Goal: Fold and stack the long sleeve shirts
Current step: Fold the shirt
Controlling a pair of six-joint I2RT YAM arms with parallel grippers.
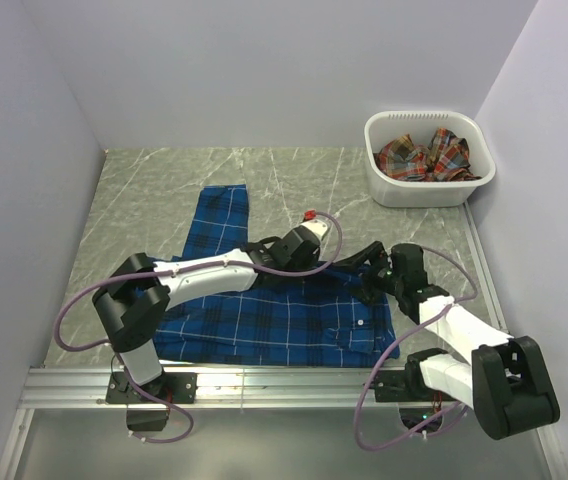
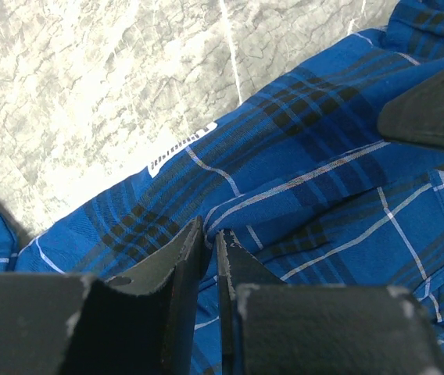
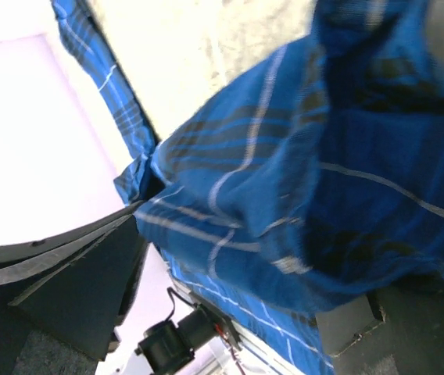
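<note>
A royal blue plaid long sleeve shirt (image 1: 264, 322) lies spread on the marble table, one sleeve (image 1: 223, 212) stretching toward the back. My left gripper (image 1: 340, 264) reaches across it to its right part and is shut on a raised fold of the blue cloth (image 2: 300, 156), which sits pinched between the fingertips of this gripper (image 2: 210, 234). Just to the right, my right gripper (image 1: 368, 273) stands open, and bunched blue cloth (image 3: 300, 180) hangs between its wide-spread fingers (image 3: 58, 273). A red-orange plaid shirt (image 1: 424, 157) lies crumpled in the basket.
The white plastic basket (image 1: 430, 119) stands at the back right corner against the wall. One finger (image 2: 433, 105) of the right gripper shows close by in the left wrist view. Bare marble table (image 1: 154, 200) lies left of and behind the shirt.
</note>
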